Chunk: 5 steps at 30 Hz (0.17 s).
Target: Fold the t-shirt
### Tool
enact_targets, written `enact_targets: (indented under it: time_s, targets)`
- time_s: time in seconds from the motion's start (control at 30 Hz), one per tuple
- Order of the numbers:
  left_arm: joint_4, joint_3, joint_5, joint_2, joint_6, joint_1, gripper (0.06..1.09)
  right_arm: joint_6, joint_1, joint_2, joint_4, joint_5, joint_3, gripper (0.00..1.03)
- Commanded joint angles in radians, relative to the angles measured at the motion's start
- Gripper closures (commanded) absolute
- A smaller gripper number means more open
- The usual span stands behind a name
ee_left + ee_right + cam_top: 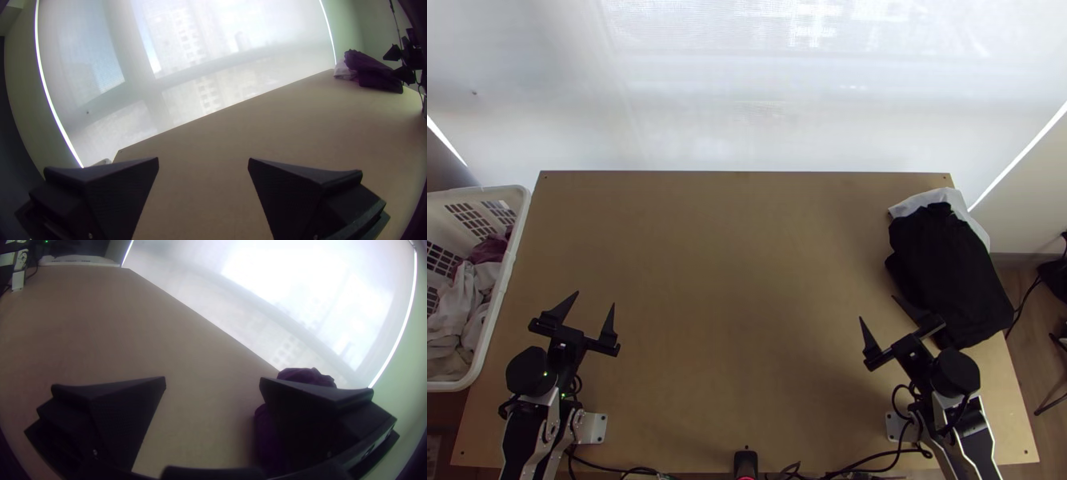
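I have the fingers of my left gripper (pixel 595 298) spread wide at the lower left of the top view, and those of my right gripper (pixel 877 307) equally wide at the lower right, with nothing between either pair, I suppose because both are ready to take up a garment. I can't single out the t-shirt for certain: it may be among the loose clothes (pixel 459 308) bunched in the basket (pixel 505 280) at the left edge, or part of the pile at the right. The basket probably sits beside the table (pixel 747 280) so that I can draw washing from it, while the dark cloth (pixel 951 272), lying over a white cloth (pixel 937 198) at the right, looks set aside as finished work, leaving the middle for spreading and folding. One finger of my right gripper overlaps the dark cloth's near-left edge in the top view; whether it touches, I can't say. As for direction, the dark cloth's long axis runs from the upper left of its patch down to the lower right, steeply slanted, though I make out no collar to say which end is the neck. The clothes in the basket lie too crumpled for me to read an axis
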Motion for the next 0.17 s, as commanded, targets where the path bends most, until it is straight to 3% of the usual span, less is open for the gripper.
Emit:
enact_targets:
  time_s: [0.0, 0.13]
  targets:
    - [0.0, 0.0, 0.0, 0.0, 0.002, 0.0, 0.11, 0.001, 0.0, 0.0, 0.001, 0.0, 0.0, 0.05]
    - [0.0, 0.0, 0.0, 0.0, 0.002, 0.0, 0.11, 0.001, 0.0, 0.0, 0.001, 0.0, 0.0, 0.05]
